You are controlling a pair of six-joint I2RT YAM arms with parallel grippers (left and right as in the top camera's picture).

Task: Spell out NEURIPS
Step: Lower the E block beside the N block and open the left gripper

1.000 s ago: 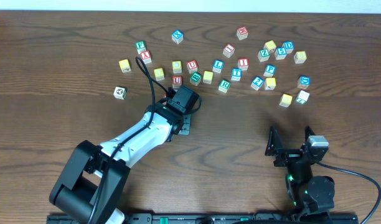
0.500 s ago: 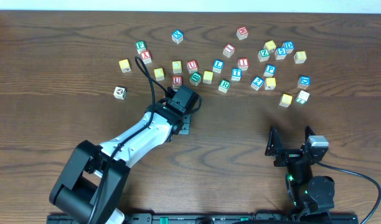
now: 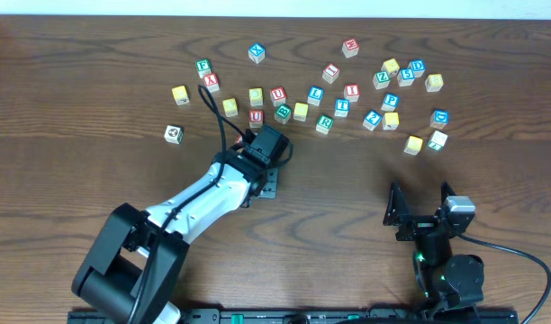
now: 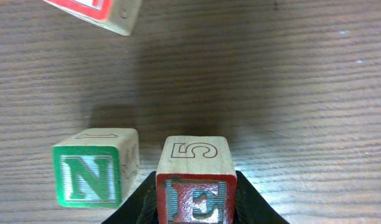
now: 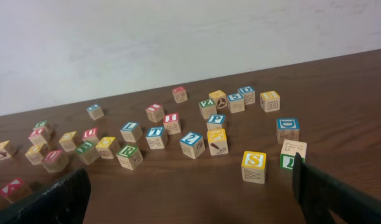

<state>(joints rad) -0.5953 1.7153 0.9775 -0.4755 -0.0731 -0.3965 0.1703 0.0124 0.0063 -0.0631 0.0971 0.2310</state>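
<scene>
Left fingers [image 4: 253, 208] are pinching the red E block [image 4: 193, 180] tight, just beside the green N block [image 4: 94, 168]. Best to set it down straight, snug by N, without bumping it. Right fingers [image 5: 60, 199] are spread wide, holding nothing.

Dark wood-grain table [image 3: 492, 180], pale wall [image 5: 178, 37] behind its far edge. Spare cubes are scattered over the far half. Blue X cube [image 3: 257, 52] sits alone near the far edge, red cube [image 3: 350, 47] further right at about the same depth. Red X cube [image 3: 212, 82] is on the left with a green cube [image 3: 203, 67] just beside it and a yellow cube [image 3: 179, 94] a bit further left. Black-and-white cube [image 3: 173, 133] is off on its own, closest to the front on that side. Mid-row: blue L cube [image 3: 315, 94], with blue T cube [image 3: 342, 107] near it on the right. Blue D cube [image 5: 287, 129] is on the right, apart from the bunch of five cubes [image 3: 406, 76] further back.
</scene>
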